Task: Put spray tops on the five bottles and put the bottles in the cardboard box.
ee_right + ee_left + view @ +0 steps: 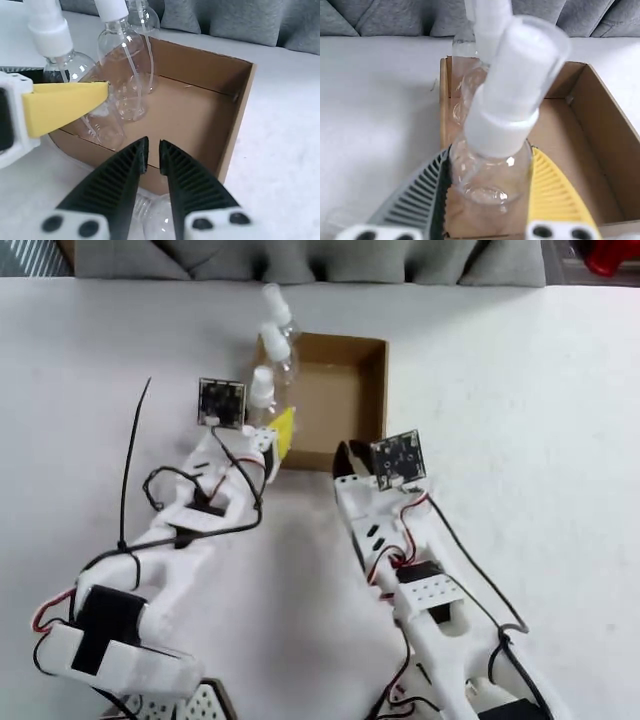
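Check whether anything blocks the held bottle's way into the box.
Nothing visible blocks it. The left gripper holds the bottle over the near left corner of the box. A second bottle and a third stand just beyond it along the left wall. The floor beside them is bare.

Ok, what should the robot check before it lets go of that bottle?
1. Left pincer clamped on the held bottle: ok.
2. Spray top on it: ok.
3. Held bottle inside the cardboard box walls: ok.
4. Its base touching the box floor: cannot tell.
5. Right pincer outside the box, out of the way: ok.
6. Spare bottle on the table has a top: cannot tell.
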